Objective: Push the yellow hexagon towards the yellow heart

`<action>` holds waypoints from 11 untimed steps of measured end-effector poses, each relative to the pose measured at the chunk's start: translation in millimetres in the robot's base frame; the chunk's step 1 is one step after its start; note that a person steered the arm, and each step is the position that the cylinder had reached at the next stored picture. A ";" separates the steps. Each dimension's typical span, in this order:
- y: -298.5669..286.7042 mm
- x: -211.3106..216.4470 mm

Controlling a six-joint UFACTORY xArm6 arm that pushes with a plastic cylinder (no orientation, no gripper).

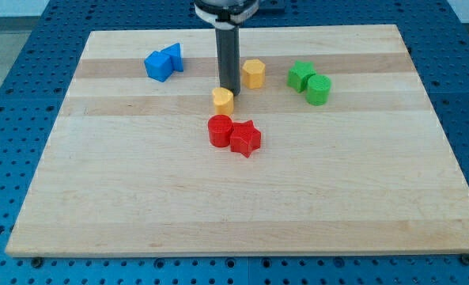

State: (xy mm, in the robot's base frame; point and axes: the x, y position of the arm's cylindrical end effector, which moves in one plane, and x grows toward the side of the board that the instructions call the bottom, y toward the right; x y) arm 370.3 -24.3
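Note:
The yellow hexagon [254, 73] stands on the wooden board [139, 198] near the view's top centre. The yellow heart [223, 99] lies a short way down and to the left of it. My tip [228, 89] is at the end of the dark rod, right at the heart's upper edge, and I cannot tell if it touches. The hexagon is just to the right of the rod, with a small gap between them.
A red cylinder [220, 130] and a red star [246, 138] sit together just below the heart. Two blue blocks [162, 62] are at the top left. Two green blocks [310, 82] are right of the hexagon.

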 end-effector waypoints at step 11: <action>48.0 -42.2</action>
